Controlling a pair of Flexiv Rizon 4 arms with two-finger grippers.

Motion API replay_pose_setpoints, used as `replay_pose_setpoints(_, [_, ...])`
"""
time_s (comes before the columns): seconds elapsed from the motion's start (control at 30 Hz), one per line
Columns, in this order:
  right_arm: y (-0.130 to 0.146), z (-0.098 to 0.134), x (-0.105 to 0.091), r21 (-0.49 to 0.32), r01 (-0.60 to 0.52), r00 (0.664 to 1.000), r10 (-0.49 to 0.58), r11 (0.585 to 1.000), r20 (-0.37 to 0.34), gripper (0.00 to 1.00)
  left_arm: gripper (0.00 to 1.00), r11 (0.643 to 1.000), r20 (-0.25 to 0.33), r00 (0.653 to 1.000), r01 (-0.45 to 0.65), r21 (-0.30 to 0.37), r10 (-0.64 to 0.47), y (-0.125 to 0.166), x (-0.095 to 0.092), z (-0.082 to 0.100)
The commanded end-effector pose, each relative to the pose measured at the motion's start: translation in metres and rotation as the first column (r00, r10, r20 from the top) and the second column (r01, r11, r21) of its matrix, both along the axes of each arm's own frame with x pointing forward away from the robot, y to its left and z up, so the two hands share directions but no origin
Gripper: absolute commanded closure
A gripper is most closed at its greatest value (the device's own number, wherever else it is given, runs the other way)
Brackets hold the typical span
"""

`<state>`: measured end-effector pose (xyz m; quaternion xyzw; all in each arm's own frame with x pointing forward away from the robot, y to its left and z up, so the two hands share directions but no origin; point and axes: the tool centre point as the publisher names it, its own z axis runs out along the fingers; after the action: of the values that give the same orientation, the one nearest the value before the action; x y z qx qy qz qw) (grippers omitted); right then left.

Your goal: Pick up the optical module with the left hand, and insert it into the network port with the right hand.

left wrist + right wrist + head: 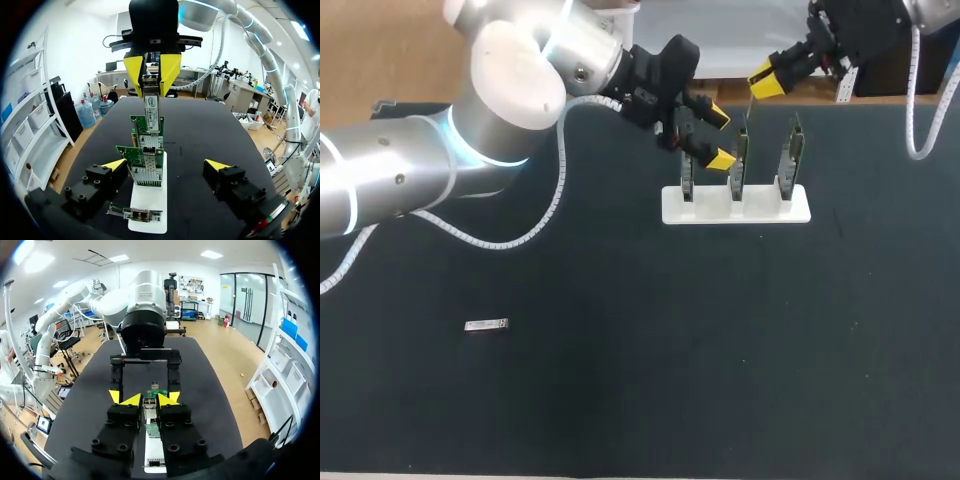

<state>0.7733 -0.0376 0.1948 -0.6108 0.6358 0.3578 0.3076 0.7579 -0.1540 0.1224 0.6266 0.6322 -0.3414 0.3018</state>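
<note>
My right gripper hangs above the back of the card stand, shut on a slim silver optical module that points down over the middle network card. In the right wrist view the module shows only as a small end between the yellow tips of the right gripper. My left gripper stands open beside the stand, its fingers either side of the cards with nothing gripped. The left wrist view has the left gripper straddling the white stand and the nearest green card.
The white stand holds three upright green network cards in a row at the back middle of the black table. A second silver module lies loose at the front left. The left arm's white cable loops over the table.
</note>
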Motion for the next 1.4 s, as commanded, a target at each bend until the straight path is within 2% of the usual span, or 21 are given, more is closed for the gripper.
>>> replay_pose_setpoints(0.03, [0.002,-0.003,0.002,-0.001,-0.008,1.000,0.008,1.000,-0.003,1.00,0.00,1.000,-0.002,1.000,0.002,0.004,-0.002,-0.001,0.001,0.000])
replay_pose_setpoints(1.4, [0.007,-0.020,0.002,-0.036,-0.017,1.000,0.017,0.999,-0.025,1.00,0.00,1.000,-0.002,1.000,0.002,0.004,-0.002,-0.001,0.001,0.000])
